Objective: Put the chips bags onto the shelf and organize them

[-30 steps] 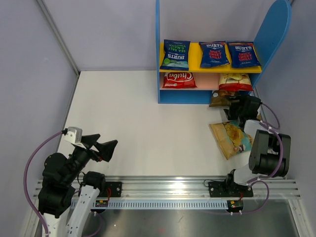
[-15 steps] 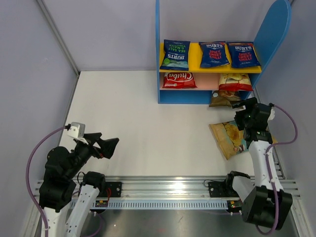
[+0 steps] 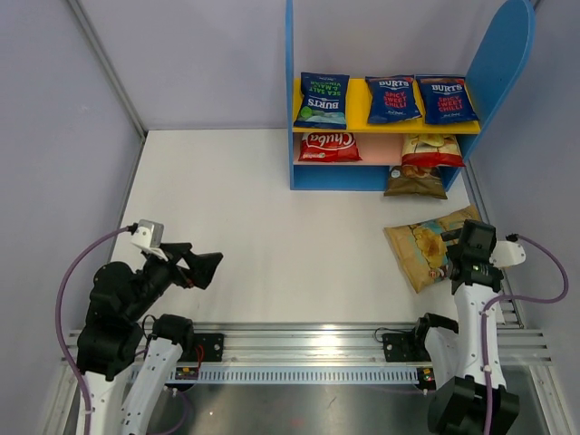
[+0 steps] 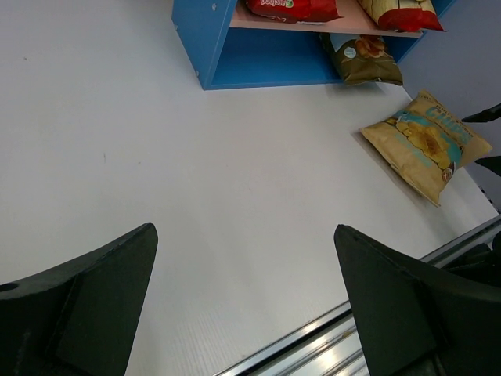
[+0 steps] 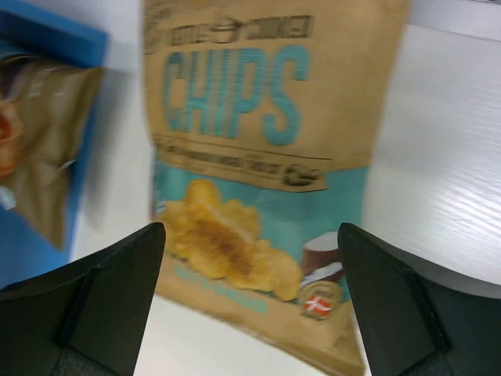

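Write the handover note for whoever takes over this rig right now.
Left gripper: open, empty, over bare table, near left.
Right gripper: open, empty, hovering over the blue-brown chips bag, which lies flat on the table.
Shelf: three Burts bags on the yellow board, two red-white bags on the pink board.
Tan-gold bag: at the blue base, right front, sticking out.
Done: five bags shelved.
Left: shelve the blue-brown bag, tidy the tan-gold one.

Shelf (image 3: 291, 91): three Burts (image 3: 392, 98) top, two red-white (image 3: 328, 146) middle; tan-gold bag (image 3: 415, 184) at base; cassava bag (image 3: 421, 252) apart.
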Available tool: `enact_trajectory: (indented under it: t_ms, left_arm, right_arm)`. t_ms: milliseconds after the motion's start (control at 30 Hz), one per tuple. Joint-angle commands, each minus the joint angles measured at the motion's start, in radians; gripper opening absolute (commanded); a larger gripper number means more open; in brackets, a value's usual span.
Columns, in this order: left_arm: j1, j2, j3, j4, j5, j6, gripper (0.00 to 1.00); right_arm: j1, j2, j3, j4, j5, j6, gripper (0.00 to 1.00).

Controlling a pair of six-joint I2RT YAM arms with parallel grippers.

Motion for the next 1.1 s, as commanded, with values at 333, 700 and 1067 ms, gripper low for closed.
enact_trajectory:
  t_ms: [333, 700, 1067]
  left_arm:
    - [-0.075, -0.031, -0.016, 0.066, 0.084, 0.008, 0.99]
    - [-0.083, -0.023, -0.021, 0.077, 0.149, 0.02, 0.99]
    - [-0.085, -0.071, -0.016, 0.075, 0.169, 0.026, 0.99]
  right_arm:
    - [-0.18, 0.113, -0.075, 0.134, 0.151, -0.025, 0.99]
    - [-0.378, 0.206, -0.256, 0.596, -0.366, -0.124, 0.99]
    - [-0.381, 0.469, -0.254, 0.728, -0.647, -0.137, 0.86]
